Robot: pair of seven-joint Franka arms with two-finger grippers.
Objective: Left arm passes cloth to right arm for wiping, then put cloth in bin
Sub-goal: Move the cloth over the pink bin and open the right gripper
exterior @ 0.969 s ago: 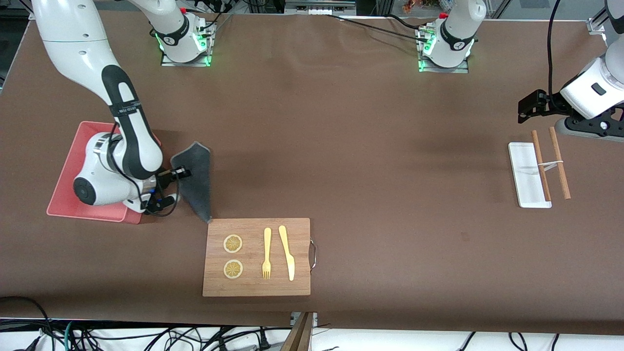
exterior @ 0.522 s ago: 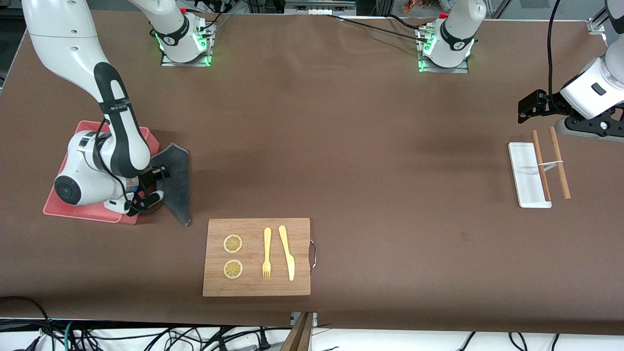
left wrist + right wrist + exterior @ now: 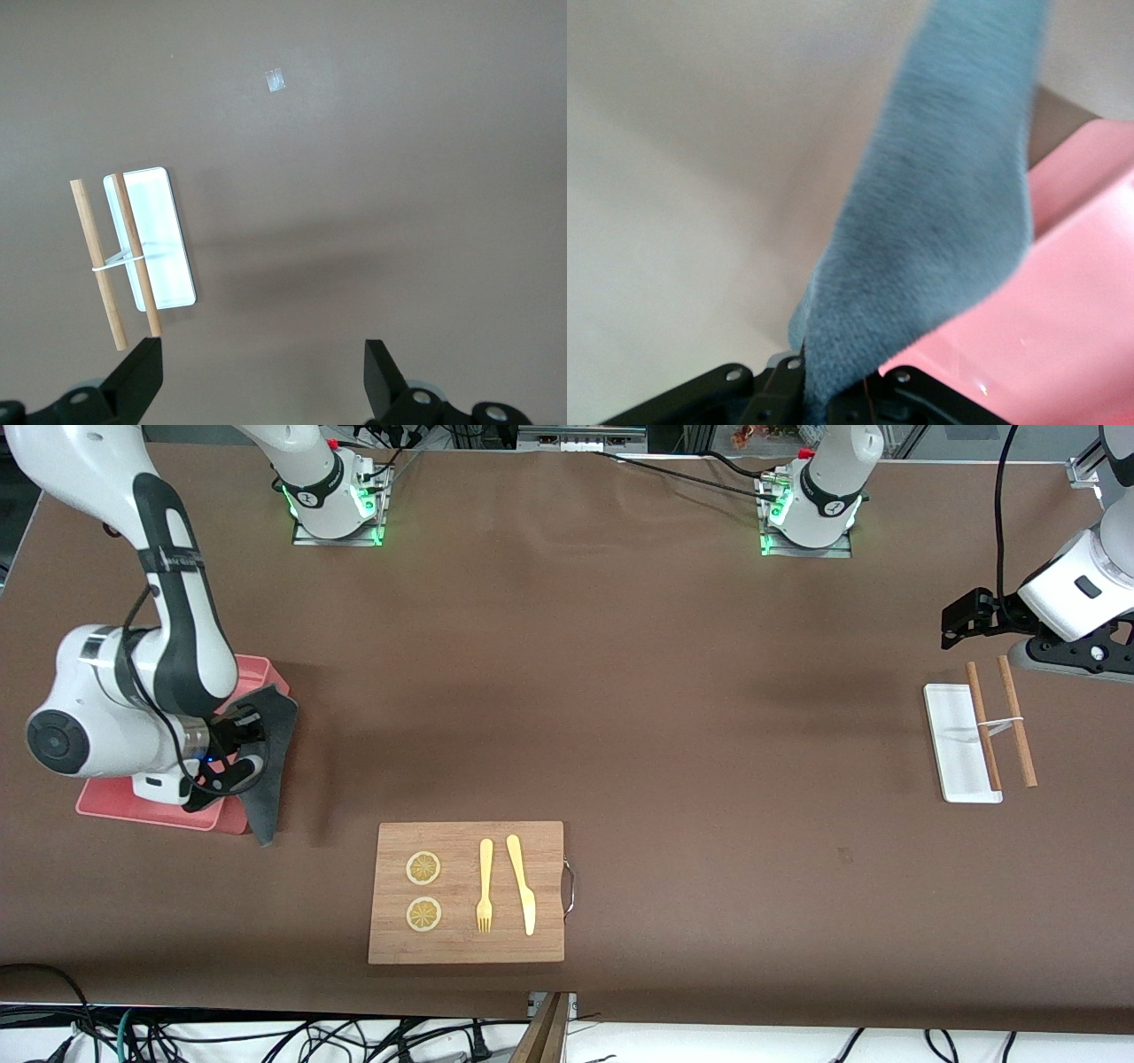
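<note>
Hanging limp from the right gripper, whose fingers are clamped on one edge, the cloth drapes over the bin rim: soft, light, best pinched at a hem. Over the white tray, the left gripper waits, fingers apart.

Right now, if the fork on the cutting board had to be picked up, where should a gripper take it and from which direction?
Grip the fork at its slim handle, coming straight down from above with fingers across its width. It lies flat on the cutting board, tines toward the front camera, the knife close beside it, so a narrow pinch midway along the handle probably fits best.
</note>
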